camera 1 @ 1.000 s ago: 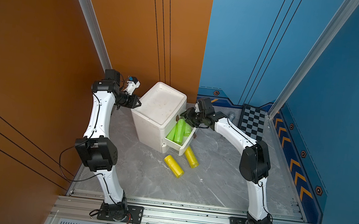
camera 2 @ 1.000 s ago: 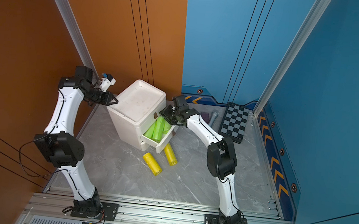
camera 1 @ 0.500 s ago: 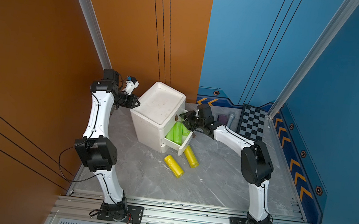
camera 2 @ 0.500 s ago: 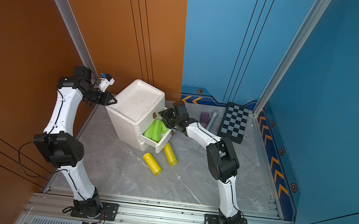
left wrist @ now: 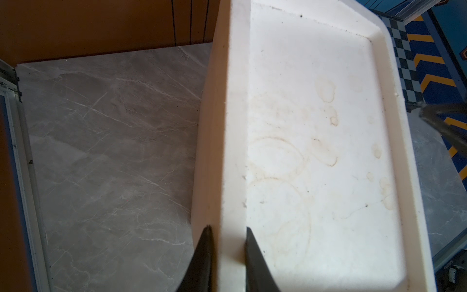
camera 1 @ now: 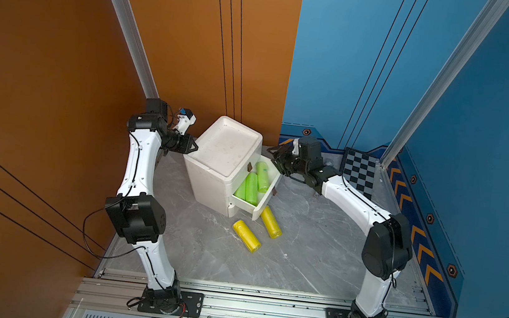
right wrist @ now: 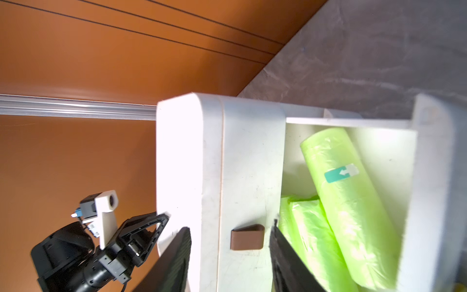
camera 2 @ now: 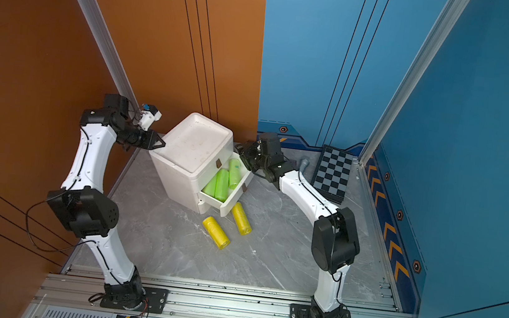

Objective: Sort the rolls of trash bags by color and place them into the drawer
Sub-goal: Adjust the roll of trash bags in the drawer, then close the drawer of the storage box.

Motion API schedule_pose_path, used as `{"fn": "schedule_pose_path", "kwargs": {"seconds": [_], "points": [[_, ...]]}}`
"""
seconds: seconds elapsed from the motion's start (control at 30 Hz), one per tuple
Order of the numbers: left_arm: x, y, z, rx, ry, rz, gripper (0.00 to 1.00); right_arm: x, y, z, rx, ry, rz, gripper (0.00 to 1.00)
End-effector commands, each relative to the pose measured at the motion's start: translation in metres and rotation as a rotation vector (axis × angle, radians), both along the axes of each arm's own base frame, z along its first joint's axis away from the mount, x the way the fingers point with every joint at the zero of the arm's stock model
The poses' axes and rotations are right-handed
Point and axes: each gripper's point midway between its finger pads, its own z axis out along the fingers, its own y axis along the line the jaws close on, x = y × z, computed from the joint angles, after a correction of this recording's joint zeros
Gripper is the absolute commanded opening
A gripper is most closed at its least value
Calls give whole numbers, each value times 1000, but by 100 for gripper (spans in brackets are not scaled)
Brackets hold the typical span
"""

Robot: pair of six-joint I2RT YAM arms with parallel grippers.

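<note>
Here, three green rolls (camera 1: 252, 184) lie in the open drawer (camera 1: 267, 196).
Two yellow rolls (camera 1: 246, 236) rest on the counter (camera 1: 319, 239) just beside it; left claw (left wrist: 227, 228) clamps the cabinet (camera 1: 225, 150) rim, right claw (right wrist: 230, 226) gapes empty nearby.

**Both arms arched inward, one hand clamped, one parted**

The left arm (camera 1: 138, 166) reaches forward, its left hand (left wrist: 227, 230) pinched tight on the cabinet rim (left wrist: 233, 126). The right arm (camera 1: 352, 203) bends inward; the right hand (camera 1: 274, 155) hovers, jaws parted, holding nothing.

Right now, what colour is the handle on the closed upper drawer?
Brown. The handle shows best in the right wrist view.
</note>
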Motion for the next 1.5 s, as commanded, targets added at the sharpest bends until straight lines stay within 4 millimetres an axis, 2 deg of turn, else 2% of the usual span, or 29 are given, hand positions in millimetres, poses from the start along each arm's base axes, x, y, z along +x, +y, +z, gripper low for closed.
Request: {"fn": "schedule_pose_path", "kwargs": {"seconds": [0.0,0.2,0.37,0.53,0.6,0.7,0.9,1.03,1.23,1.4,1.43,1.47], "points": [[-17,-28,75,-177,-163,-49,0,-20,-26,-38,-176,50,50,54],[-17,-31,75,-175,-165,-56,0,-36,-43,-99,-278,141,67,58],[-18,-29,80,-158,-183,-58,0,-41,-55,-129,-392,173,70,55],[-19,-29,81,-160,-187,-59,0,-42,-60,-147,-432,204,79,30],[-19,-29,80,-163,-182,-58,0,-42,-59,-153,-433,218,83,14],[-19,-31,80,-169,-179,-60,0,-42,-55,-163,-433,240,93,11],[-19,-35,81,-177,-182,-75,0,-35,-40,-172,-421,244,114,8],[-19,-39,80,-183,-183,-94,0,-27,-24,-167,-401,218,128,9],[-17,-43,75,-196,-175,-115,0,-24,8,-149,-368,173,164,11],[-14,-51,74,-209,-168,-139,0,-27,44,-133,-335,133,211,11],[-14,-54,73,-210,-166,-145,0,-27,51,-147,-342,153,221,11],[-14,-56,72,-212,-164,-151,0,-26,56,-148,-336,155,226,11]]}}
